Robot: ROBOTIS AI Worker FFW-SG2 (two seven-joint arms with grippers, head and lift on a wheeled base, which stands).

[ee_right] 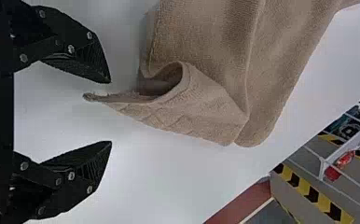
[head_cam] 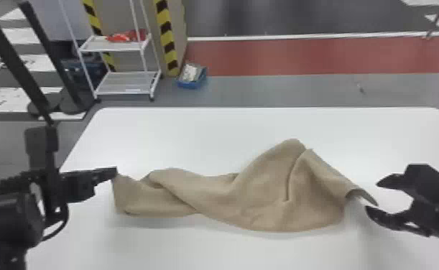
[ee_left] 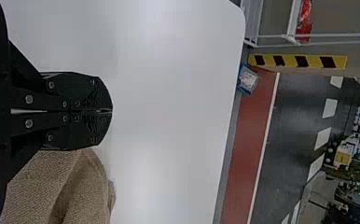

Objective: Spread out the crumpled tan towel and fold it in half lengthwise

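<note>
Towel (head_cam: 250, 201), in the head view, lies bunched across the bench (head_cam: 200, 133), short of its far edge, one corner pinched by the left gripper (head_cam: 114, 172) towards the left edge. Left wrist view: that gripper is clamped closed. Right wrist view: the right gripper (ee_right: 110, 112) gapes empty near a curled corner. Spreading looks barely begun; flattening and the lengthwise fold remain.

Beyond the worktop (head_cam: 193, 136), you see a white rack (head_cam: 125, 85) holding red items (head_cam: 128, 36), striped posts (head_cam: 166, 36) and a blue bin (head_cam: 193, 84).
</note>
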